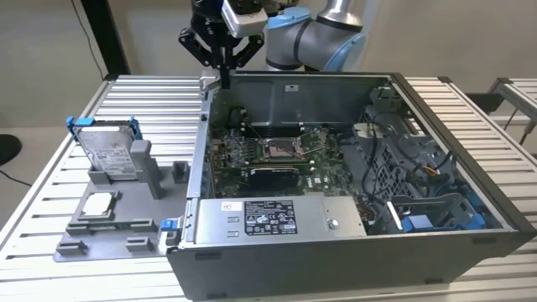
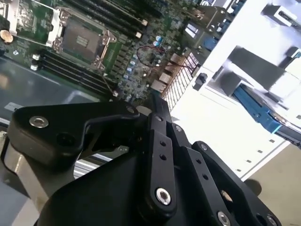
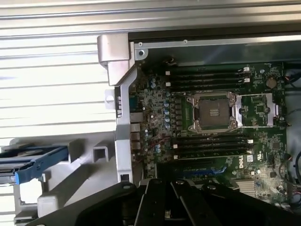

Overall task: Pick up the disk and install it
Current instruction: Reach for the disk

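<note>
A slatted metal worktop [image 1: 470,113] carries an open computer case [image 1: 336,264] and, toward the worktop's edge at the exterior view's left, a grey fixture [image 1: 105,244]. The disk [image 1: 109,148] stands upright in that fixture, its blue frame around it, and nothing touches it. The gripper [image 1: 225,77] hangs over the case corner nearest the worktop's far edge, fingers pressed together, holding nothing. I judge that both steps are left to do: the pick-up and the install.
</note>
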Available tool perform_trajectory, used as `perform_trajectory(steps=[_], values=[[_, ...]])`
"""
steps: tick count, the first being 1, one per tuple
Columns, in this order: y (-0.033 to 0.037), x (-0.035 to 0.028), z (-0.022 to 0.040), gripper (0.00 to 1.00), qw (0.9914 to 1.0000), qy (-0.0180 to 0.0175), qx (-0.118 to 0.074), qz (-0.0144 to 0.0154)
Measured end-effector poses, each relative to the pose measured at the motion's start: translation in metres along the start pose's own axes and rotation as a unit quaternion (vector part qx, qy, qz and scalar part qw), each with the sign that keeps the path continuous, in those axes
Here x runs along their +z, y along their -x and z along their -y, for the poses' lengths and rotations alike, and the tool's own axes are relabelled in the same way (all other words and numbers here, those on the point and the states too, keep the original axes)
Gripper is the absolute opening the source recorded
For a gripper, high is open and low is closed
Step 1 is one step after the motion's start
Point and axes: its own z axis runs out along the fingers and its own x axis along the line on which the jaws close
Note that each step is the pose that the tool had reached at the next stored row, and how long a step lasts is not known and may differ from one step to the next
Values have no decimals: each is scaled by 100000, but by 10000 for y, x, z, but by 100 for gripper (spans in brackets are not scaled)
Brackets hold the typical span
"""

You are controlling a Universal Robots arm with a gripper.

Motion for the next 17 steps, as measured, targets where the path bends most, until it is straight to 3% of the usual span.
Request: perform_trajectory(steps=[17], values=[[-286,-3,60,0,100000,-4,0,-2]])
